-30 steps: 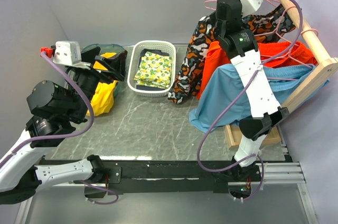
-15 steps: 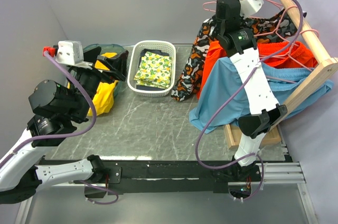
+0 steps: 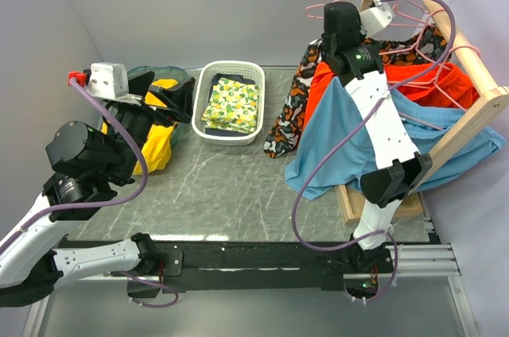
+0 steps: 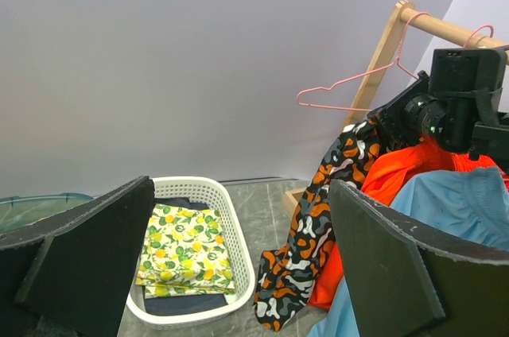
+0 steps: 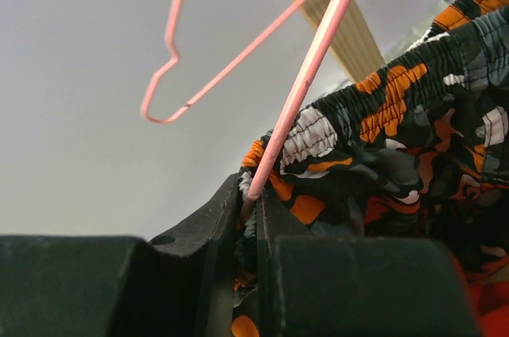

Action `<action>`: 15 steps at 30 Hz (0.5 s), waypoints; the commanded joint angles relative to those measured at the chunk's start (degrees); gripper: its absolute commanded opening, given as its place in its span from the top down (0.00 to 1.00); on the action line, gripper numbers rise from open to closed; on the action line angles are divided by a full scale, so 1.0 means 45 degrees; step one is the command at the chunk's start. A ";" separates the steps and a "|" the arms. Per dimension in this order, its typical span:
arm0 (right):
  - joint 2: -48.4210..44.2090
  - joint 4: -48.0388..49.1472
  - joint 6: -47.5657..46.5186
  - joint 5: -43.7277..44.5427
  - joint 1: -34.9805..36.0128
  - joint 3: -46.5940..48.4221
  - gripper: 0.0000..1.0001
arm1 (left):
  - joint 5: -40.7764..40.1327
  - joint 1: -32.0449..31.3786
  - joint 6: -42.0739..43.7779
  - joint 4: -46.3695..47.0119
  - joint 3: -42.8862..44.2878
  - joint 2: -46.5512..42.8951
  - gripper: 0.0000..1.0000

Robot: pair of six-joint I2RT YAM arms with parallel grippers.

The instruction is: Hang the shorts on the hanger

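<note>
Pinching shorts [image 5: 398,138] waistband against hanger [image 5: 306,87] — right gripper [image 5: 248,194].

**Left arm** [image 3: 60,186]: I see white link shells joined by black cylindrical joint housings. A left purple cable [image 3: 144,164] loops alongside, and a white wrist camera box [image 3: 105,79] carries a red plug [image 3: 73,78].

**Left gripper** [image 4: 241,218]: its fingers [image 4: 79,249] are broad matt-black wedges with rough-cut edges.

**Right arm** [image 3: 386,126]: I see the same white shells and black joints, a small green light [image 3: 359,56] on one black segment, and a right purple cable [image 3: 452,23].

**Right gripper** [image 5: 248,218]: its fingers [image 5: 199,226] are black and flat-faced.
</note>
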 commanded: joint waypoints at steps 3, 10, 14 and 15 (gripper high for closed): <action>-0.1280 0.0584 0.0741 0.0326 -0.0409 -0.0765 1.00 | 0.0236 -0.0016 0.0200 0.0508 -0.0120 -0.0147 0.04; -0.1671 0.0585 0.0566 -0.0221 -0.0350 -0.0883 0.63 | 0.0275 -0.0016 0.0064 0.0352 -0.0101 -0.0147 0.04; -0.2469 0.0819 0.0488 -0.0144 0.0058 -0.1331 0.38 | 0.0255 0.0003 -0.0287 0.0059 -0.0022 0.0028 0.03; -0.2666 0.0974 0.0410 -0.0143 0.0157 -0.1739 0.32 | 0.0255 0.0003 -0.0404 0.0000 -0.0061 0.0087 0.03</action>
